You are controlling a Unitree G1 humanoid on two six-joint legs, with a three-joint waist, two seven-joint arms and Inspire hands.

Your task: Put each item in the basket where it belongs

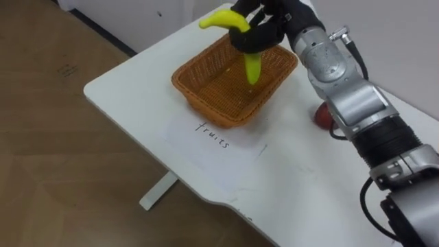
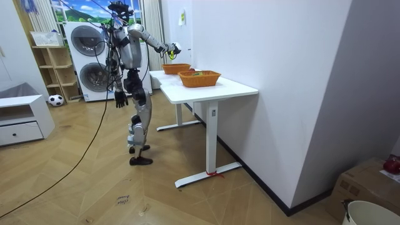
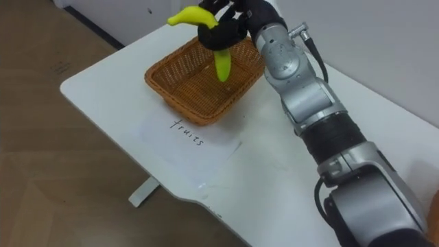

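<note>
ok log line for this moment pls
step: banana to basket | right hand: shut on banana, over fruit basket | left hand: hangs at side | banana: not yet released

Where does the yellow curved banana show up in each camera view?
Left eye view: yellow curved banana top centre, in the right robot hand.
Right eye view: banana top, left of centre.
Room view: banana upper left of centre.
Shared landmark: brown woven basket beneath it.
</note>
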